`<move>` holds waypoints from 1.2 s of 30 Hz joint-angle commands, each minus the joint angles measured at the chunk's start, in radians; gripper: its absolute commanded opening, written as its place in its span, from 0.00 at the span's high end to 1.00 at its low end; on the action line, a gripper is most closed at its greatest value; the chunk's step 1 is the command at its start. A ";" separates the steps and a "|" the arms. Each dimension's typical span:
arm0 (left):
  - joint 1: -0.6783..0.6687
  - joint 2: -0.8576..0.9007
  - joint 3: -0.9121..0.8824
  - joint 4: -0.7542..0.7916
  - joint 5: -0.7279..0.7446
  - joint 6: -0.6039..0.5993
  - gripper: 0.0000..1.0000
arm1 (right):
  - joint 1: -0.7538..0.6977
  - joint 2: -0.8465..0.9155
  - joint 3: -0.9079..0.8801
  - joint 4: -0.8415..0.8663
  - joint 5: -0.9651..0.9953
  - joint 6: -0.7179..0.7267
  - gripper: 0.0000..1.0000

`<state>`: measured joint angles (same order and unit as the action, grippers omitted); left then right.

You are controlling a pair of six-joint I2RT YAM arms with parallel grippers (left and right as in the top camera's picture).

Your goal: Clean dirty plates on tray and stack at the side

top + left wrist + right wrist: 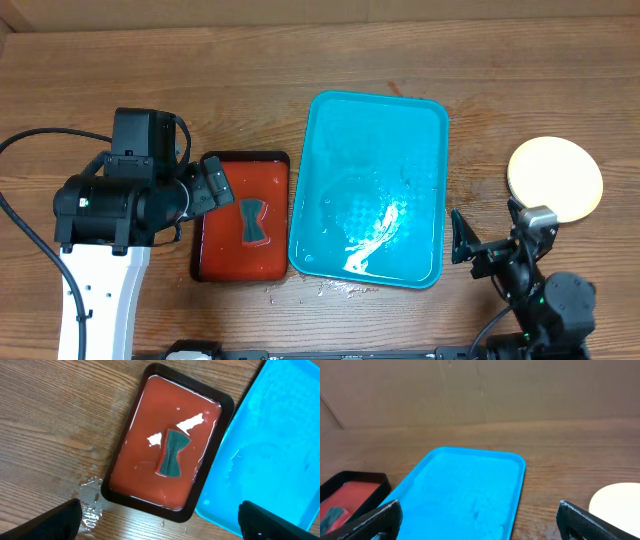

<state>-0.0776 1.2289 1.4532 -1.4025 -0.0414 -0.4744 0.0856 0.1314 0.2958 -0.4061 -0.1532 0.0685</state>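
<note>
The turquoise tray (330, 140) lies in the middle of the table, its floor wet and glinting; it also shows in the left wrist view (280, 435) and the right wrist view (470, 485). A pale yellow round plate (556, 180) rests on the wood to the right of the tray, its edge at the lower right of the right wrist view (620, 497); whether others lie under it I cannot tell. My left gripper (212, 186) hovers open over the left edge of the red tray (160, 527). My right gripper (492, 232) is open, between the tray and the plate (480, 525).
A red tray with a black rim (210, 255) sits left of the turquoise one, holding reddish water and a dark green sponge (172, 452). Water drops lie on the wood by its near corner (90, 510). A cardboard wall stands behind the table (480, 390).
</note>
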 commanded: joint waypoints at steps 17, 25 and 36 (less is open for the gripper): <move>0.006 0.006 0.015 0.000 -0.014 0.003 0.00 | -0.002 -0.129 -0.288 0.346 0.003 0.059 0.00; 0.006 0.006 0.015 0.000 -0.014 0.003 0.00 | -0.002 -0.129 -0.288 0.341 0.003 0.059 0.00; 0.006 0.006 0.015 0.000 -0.014 0.003 0.00 | -0.002 -0.129 -0.288 0.341 0.003 0.059 0.00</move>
<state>-0.0776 1.2293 1.4532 -1.4025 -0.0414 -0.4744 0.0856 0.0147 0.0185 -0.0685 -0.1528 0.1200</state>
